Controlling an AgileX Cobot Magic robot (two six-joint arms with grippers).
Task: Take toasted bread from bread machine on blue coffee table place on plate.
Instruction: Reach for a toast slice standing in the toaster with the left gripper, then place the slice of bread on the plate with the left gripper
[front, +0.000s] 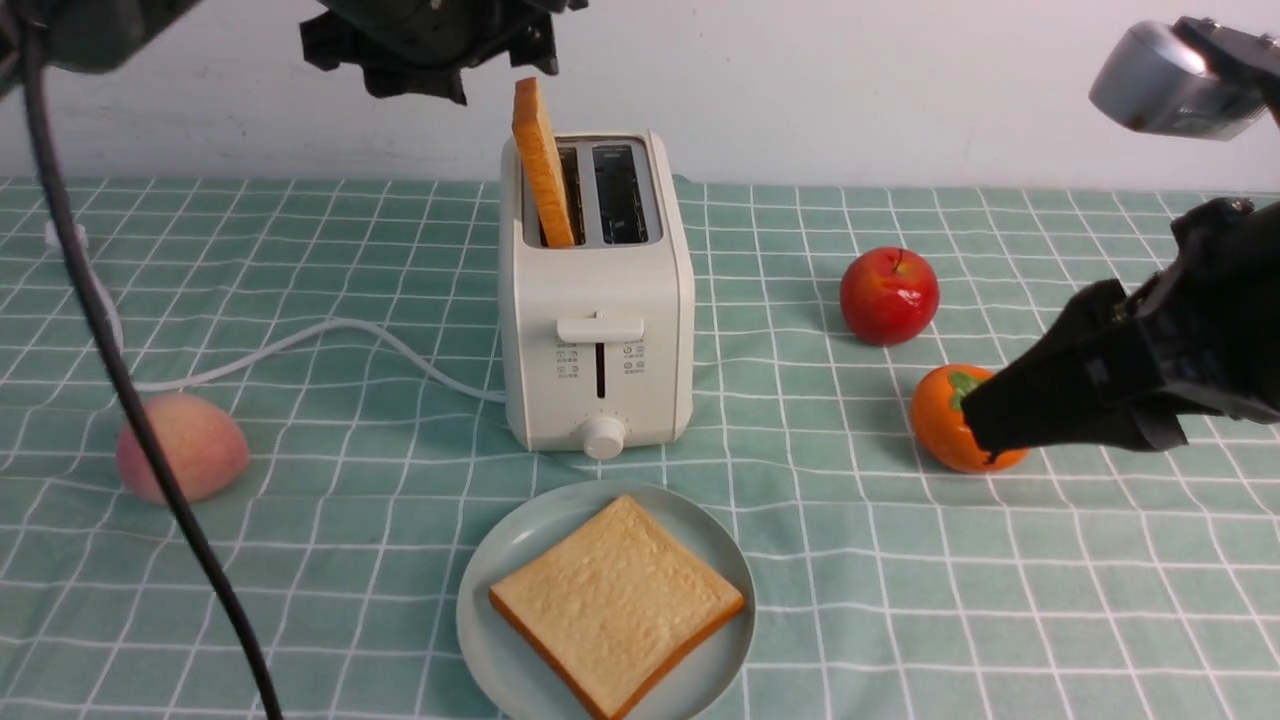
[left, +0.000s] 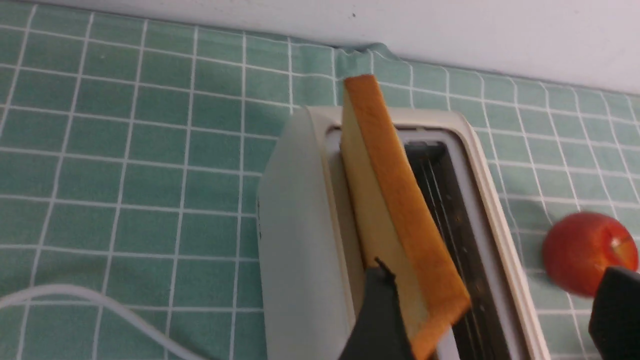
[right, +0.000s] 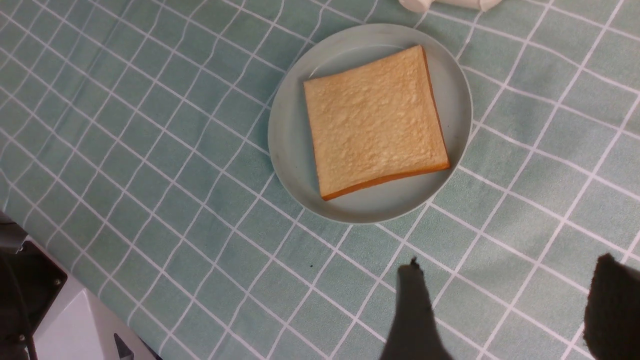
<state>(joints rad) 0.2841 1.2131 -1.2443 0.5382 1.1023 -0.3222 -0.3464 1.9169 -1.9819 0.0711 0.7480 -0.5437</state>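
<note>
**A:** Nearest is the plate (front: 497, 560), just in front of the bread machine (front: 600, 300). One slice of toasted bread (front: 617, 603) lies flat on it.

**B:** How is it turned?

**A:** Like a diamond. One corner points at the bread machine's knob, the pale face is up, and darker crust shows along the near edges.

**B:** And the surface, the room?

**A:** The blue coffee table (front: 300, 250) wears a mint cloth with a white grid, a little rumpled. A plain pale wall (front: 800, 80) rises behind the bread machine.

**B:** The second slice?

**A:** The second slice (front: 543, 165) stands on edge in the bread machine's left slot, about half out. Its crust edge faces the camera, it runs front to back along the slot, and its top leans left.

**B:** The grippers?

**A:** The left gripper (left: 495, 267) hangs above the bread machine with its jaws spread wide. One finger (left: 380, 310) overlaps the second slice's near corner, and I cannot tell whether it touches. The other finger is well off toward the apple (front: 889, 296). The right gripper (right: 510, 260) hangs to the right of the bread machine, also spread, with only cloth between its fingers.

**B:** Anything else?

**A:** An orange fruit (front: 945, 425) sits near the apple, right of the bread machine. A peach (front: 180, 445) lies to its left, and a white cord (front: 330, 335) trails off that way.
</note>
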